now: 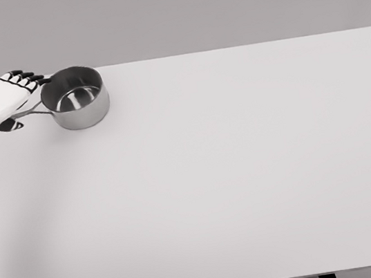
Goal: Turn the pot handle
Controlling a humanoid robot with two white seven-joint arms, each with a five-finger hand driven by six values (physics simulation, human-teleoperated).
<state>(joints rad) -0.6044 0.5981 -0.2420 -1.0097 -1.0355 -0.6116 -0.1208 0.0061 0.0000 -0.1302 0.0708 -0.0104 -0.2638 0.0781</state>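
scene: round, shiny steel saucepan [80, 99] upright at upper left of white table [246, 172] | handle: thin metal handle [33, 112] points left | left hand [0, 102]: closed loosely over handle, thumb beneath | risk: loose grasp may slip; pot could skid toward the left edge nearby

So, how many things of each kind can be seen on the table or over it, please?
Metal pot: 1
Robot hand, the left hand: 1
White table: 1
Total: 3
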